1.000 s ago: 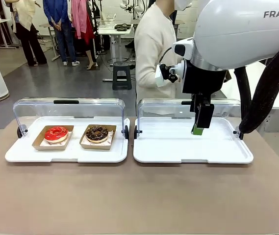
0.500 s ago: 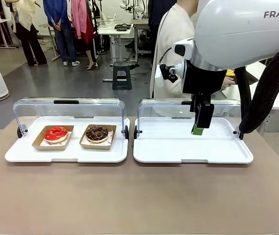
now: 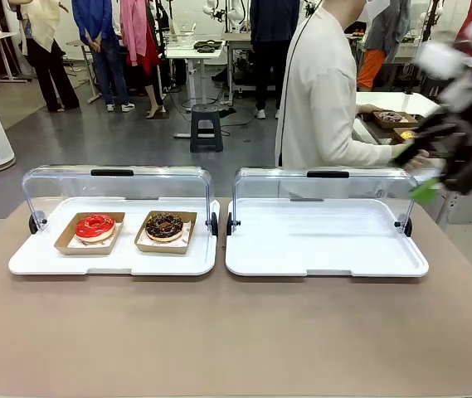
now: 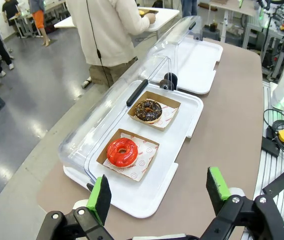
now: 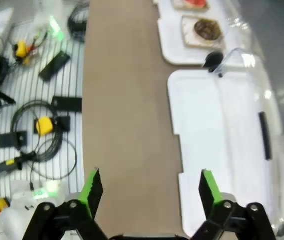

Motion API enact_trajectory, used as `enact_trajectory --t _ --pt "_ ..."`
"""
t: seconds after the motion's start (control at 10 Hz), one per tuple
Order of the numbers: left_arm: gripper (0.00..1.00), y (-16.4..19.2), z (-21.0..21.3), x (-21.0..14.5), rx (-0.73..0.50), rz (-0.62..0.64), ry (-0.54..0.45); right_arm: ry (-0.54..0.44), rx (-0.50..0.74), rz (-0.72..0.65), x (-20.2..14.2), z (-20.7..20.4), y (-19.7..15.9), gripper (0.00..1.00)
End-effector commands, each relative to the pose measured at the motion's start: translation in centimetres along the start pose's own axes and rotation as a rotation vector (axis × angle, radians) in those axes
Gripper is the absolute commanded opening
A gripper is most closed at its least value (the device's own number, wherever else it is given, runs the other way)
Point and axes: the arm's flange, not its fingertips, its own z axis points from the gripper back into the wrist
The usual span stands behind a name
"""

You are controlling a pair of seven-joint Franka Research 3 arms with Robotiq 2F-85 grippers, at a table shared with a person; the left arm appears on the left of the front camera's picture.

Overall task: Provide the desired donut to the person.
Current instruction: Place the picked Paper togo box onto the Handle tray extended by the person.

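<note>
Table: tan tabletop point(image 3: 219, 332), two white trays side by side, clear lids flipped up at the far edge.
Left tray point(image 3: 45, 264): holds two donuts in brown cardboard boats on printed paper; print too small to read.
Red donut point(image 3: 95, 225): glossy red glaze, robot's-left boat.
Chocolate donut point(image 3: 165, 225): dark glaze with bits on top, just beside the red one, closer to the tray gap.
Right tray point(image 3: 327, 249): white, lid point(image 3: 318, 184) up, black handle on top.
Left gripper point(image 4: 159, 192): fingers spread wide, gripping nothing, hovering above the table's near corner by the left tray; the left wrist view shows both donuts from above, red nearer.
Right gripper point(image 5: 148, 186): jaws apart, nothing between the pads; in the front view it is a motion-blurred shape at the right edge point(image 3: 425, 190), probably past the right tray's far corner.
Right wrist view: table strip, right tray, the chocolate donut at top; cables and yellow devices on a slatted platform beside the table.
Person point(image 3: 323, 99): cream cardigan, standing behind the right tray, turned toward a side table point(image 3: 389, 106) with another boxed donut point(image 3: 390, 118).
Writing: nothing readable.
</note>
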Motion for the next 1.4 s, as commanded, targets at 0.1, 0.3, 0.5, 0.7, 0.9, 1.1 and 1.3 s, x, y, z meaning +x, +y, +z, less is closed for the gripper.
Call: enact_trajectory --t 0.1,0.3,0.5,0.7,0.9,1.1,1.3 --pt "1.0 0.0 -0.1 0.1 0.002 -0.002 -0.005 -0.311 -0.078 -0.082 -9.4 3.2 3.3 1.0" --pt "1.0 0.0 -0.1 0.1 0.002 -0.002 -0.005 -0.485 -0.087 -0.099 -14.5 3.7 6.0 1.0" --pt "1.0 0.0 -0.1 0.1 0.002 -0.002 -0.005 -0.613 -0.037 -0.169 -18.5 3.9 6.0 1.0" --pt "1.0 0.0 -0.1 0.1 0.002 -0.002 -0.005 -0.648 -0.036 -0.128 -20.6 4.0 2.9 1.0" --pt "1.0 0.0 -0.1 0.1 0.002 -0.002 -0.005 -0.562 -0.019 -0.245 -20.9 4.3 4.8 1.0" --pt "1.0 0.0 -0.1 0.1 0.002 -0.002 -0.005 -0.549 -0.032 -0.295 -22.0 4.7 5.6 1.0" --pt "1.0 0.0 -0.1 0.1 0.002 -0.002 -0.005 -0.543 -0.054 -0.335 -22.4 4.6 5.8 1.0"
